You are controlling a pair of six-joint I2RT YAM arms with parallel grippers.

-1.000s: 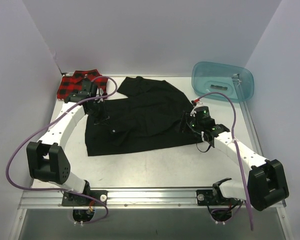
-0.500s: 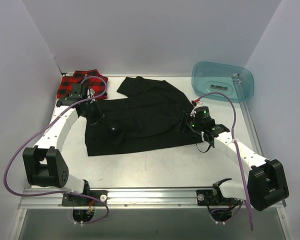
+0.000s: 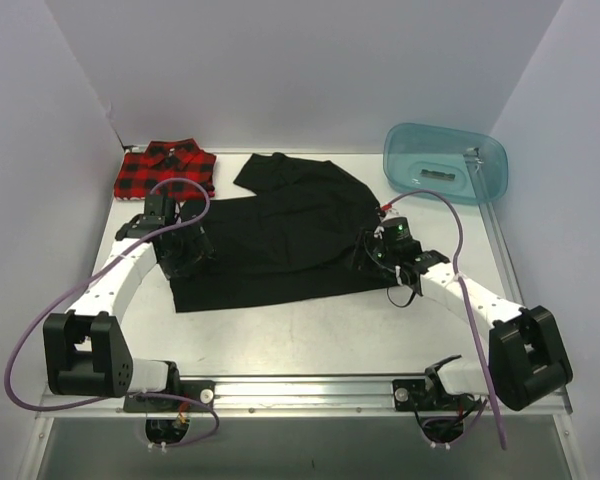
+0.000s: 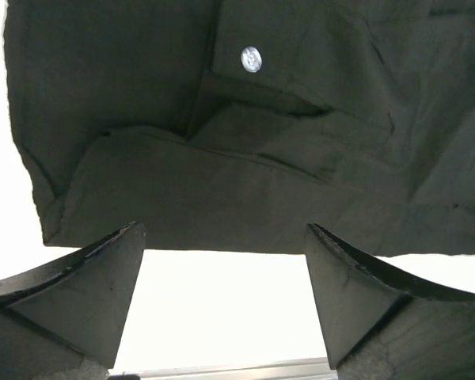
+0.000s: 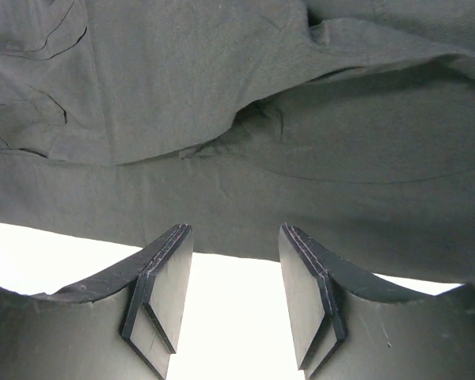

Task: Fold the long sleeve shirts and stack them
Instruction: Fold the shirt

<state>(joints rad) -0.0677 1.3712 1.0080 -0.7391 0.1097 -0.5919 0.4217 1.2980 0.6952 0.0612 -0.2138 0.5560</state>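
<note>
Black shirt (image 3: pixel 280 240) spread flat mid-table (image 3: pixel 310 335), collar end toward the right, hem edge at the left; one white button (image 4: pixel 251 58) shows on a cuff or placket fold in the left wrist view. Plaid shirt (image 3: pixel 165 168) folded at far-left corner, apart from the black one. Left gripper (image 4: pixel 223 231) at the shirt's left near edge, jaws wide, bare table between them, nothing held. Right gripper (image 5: pixel 236 237) at the shirt's right edge, jaws partly apart, cloth just beyond the tips, not pinched. Teal tub (image 3: pixel 445 162) at far right.
</note>
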